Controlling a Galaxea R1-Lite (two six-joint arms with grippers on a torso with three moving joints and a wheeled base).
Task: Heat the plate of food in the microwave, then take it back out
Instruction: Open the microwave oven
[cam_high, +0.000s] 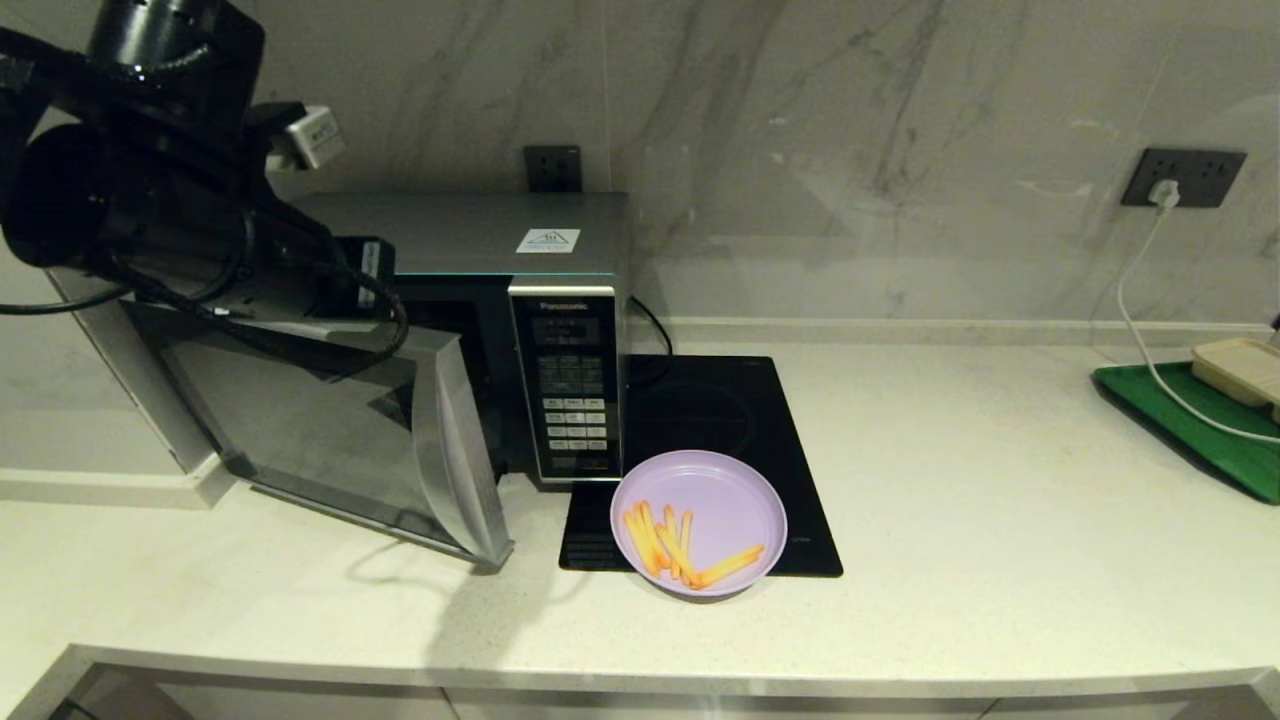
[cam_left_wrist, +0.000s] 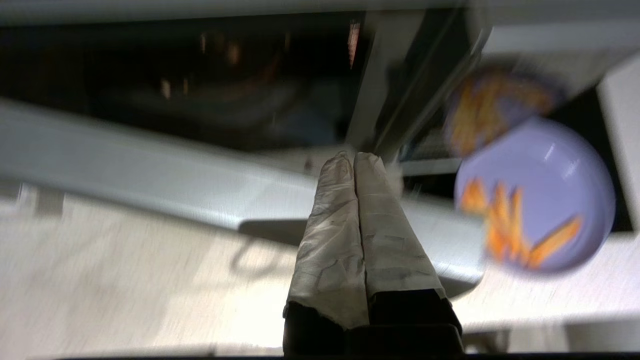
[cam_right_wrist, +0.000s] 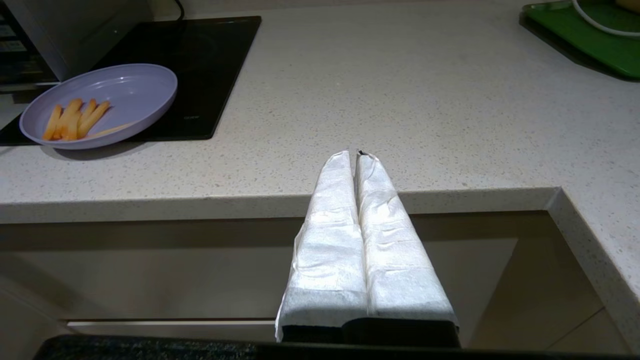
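left fingers (cam_left_wrist: 345, 200): we see both taped pads pressed flat together, nothing between them.
left gripper (cam_left_wrist: 354, 159): closed and empty, up in front of the open microwave; its wrist view is smeared, so we can't tell if the tips touch the door.
left arm (cam_high: 150, 200): we see it high over the counter's left end, black links and cables covering the microwave's top left corner in the head view.
right fingers (cam_right_wrist: 380, 210): white-wrapped pads together, no gap, holding nothing.
right gripper (cam_right_wrist: 356, 152): parked off the counter's front edge, above its lip, pointing in over the counter.
microwave (cam_high: 560, 300): silver, at the counter's back left against the marble wall; keypad panel faces us.
microwave door (cam_high: 330, 440): swung open toward the counter's front left, dark glass with silver frame, handle edge nearest the front.
plate of food (cam_high: 698, 522): lilac plate lying flat on the front left corner of the hob, rim overhanging onto the counter, just right of the open door, outside the microwave.
fries (cam_high: 680, 545): orange-yellow, bunched on the plate's front left part.
hob (cam_high: 740, 420): flat black panel set on the counter just right of the microwave.
green tray (cam_high: 1200, 425): at the counter's far right edge, a beige box (cam_high: 1240, 368) on it.
white cable (cam_high: 1150, 330): we see it running from the wall socket (cam_high: 1183, 178) down across the tray.
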